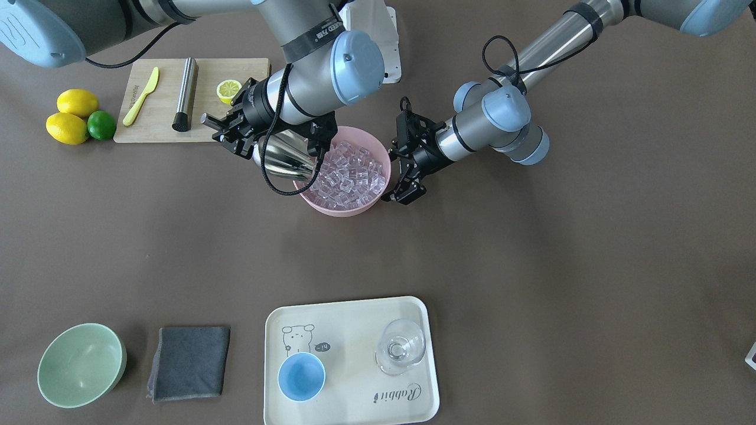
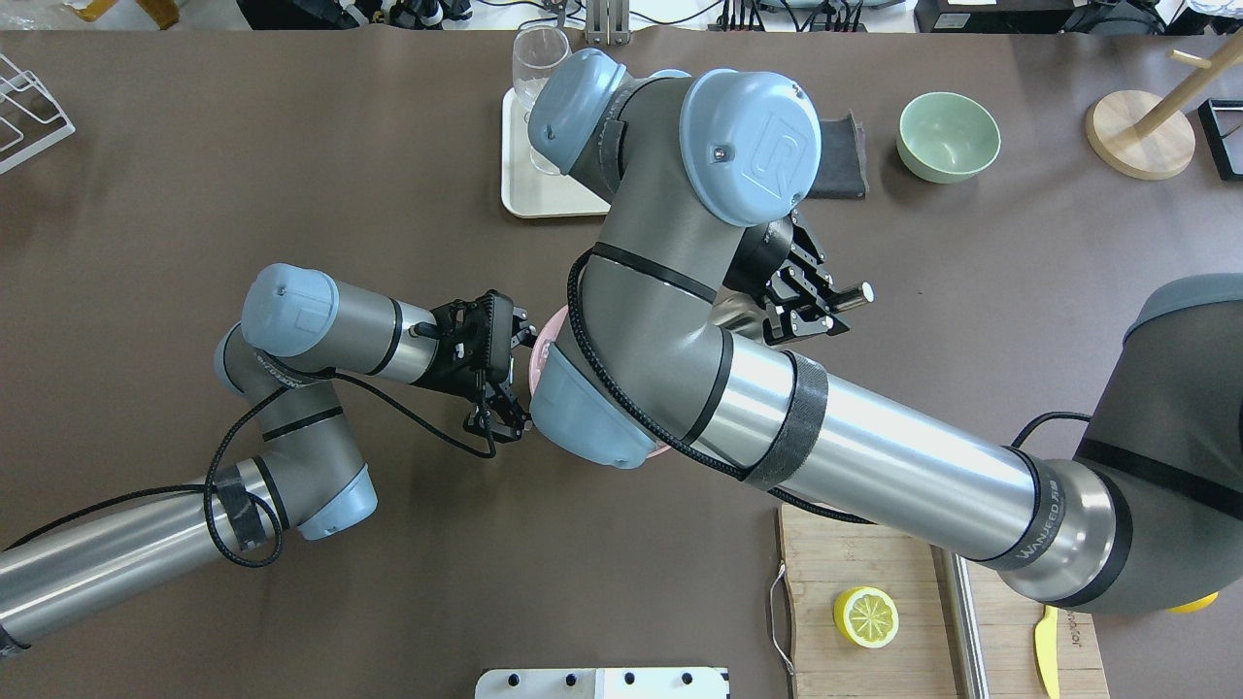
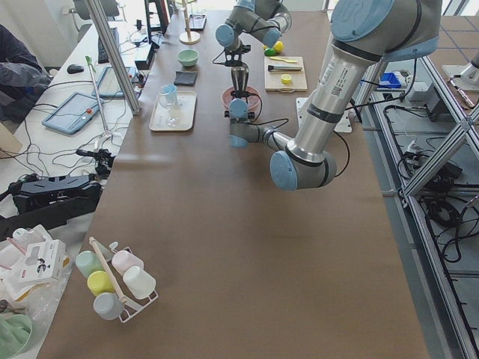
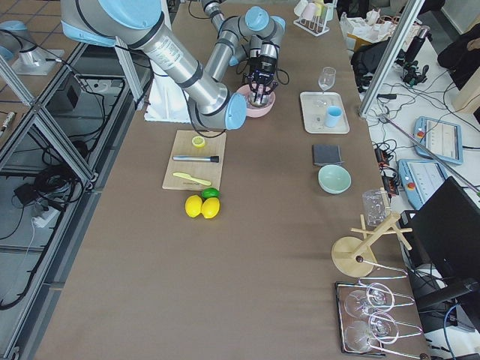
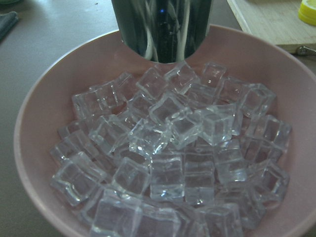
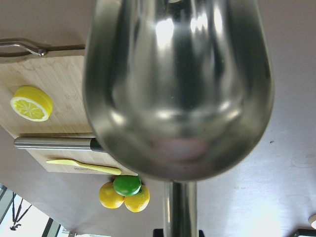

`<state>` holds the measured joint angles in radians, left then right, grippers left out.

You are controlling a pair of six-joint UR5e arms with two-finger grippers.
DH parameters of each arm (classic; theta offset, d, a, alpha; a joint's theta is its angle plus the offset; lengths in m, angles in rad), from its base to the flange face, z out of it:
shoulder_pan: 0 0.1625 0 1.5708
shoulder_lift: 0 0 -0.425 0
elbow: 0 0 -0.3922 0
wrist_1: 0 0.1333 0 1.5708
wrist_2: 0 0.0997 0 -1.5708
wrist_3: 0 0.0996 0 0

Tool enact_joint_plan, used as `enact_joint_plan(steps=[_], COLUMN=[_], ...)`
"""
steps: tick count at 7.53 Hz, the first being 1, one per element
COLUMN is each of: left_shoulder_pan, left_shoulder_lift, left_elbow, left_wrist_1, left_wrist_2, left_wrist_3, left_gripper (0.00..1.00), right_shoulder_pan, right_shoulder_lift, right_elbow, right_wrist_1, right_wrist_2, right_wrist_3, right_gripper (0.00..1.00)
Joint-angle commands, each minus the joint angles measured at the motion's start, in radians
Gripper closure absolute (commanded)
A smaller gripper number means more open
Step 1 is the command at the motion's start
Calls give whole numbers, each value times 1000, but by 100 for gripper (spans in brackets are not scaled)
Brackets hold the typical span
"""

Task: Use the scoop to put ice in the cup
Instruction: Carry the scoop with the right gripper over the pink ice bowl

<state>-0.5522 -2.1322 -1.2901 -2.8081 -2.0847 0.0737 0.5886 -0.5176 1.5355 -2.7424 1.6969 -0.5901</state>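
Note:
My right gripper (image 1: pixel 227 127) is shut on the handle of the shiny steel scoop (image 1: pixel 283 156). The scoop tilts down, its mouth on the ice (image 1: pixel 348 174) at the side of the pink bowl (image 1: pixel 342 208). The right wrist view shows the scoop's trough (image 6: pixel 177 89) empty. My left gripper (image 1: pixel 393 176) is open, right beside the bowl's opposite side. Its wrist view shows the clear ice cubes (image 5: pixel 173 148) and the scoop's end (image 5: pixel 163 29). The light-blue cup (image 1: pixel 301 376) stands empty on the cream tray (image 1: pixel 354 407), near the table's far edge.
A clear stemmed glass (image 1: pixel 401 346) stands on the tray beside the cup. A grey cloth (image 1: pixel 189 363) and pale green bowl (image 1: pixel 81 365) lie beside the tray. A cutting board (image 1: pixel 159 121) holds a steel cylinder (image 1: pixel 185 94), yellow knife (image 1: pixel 142 96) and lemon half (image 1: pixel 228 90).

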Motion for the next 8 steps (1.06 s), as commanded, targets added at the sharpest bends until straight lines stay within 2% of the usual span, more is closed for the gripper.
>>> enact_joint_plan(steps=[1, 8], left_shoulder_pan=[0, 0], left_shoulder_lift=[0, 0], left_elbow=[0, 5], left_wrist_1=[-1, -1], left_wrist_2=[0, 0], left_wrist_3=[1, 3], left_gripper=[2, 2], right_shoulder_pan=[-25, -52], right_shoulder_lift=[2, 16], right_elbow=[-17, -57], right_wrist_1=[0, 15], right_wrist_2=[-8, -9], right_wrist_3=[24, 84], right_gripper=[100, 100])
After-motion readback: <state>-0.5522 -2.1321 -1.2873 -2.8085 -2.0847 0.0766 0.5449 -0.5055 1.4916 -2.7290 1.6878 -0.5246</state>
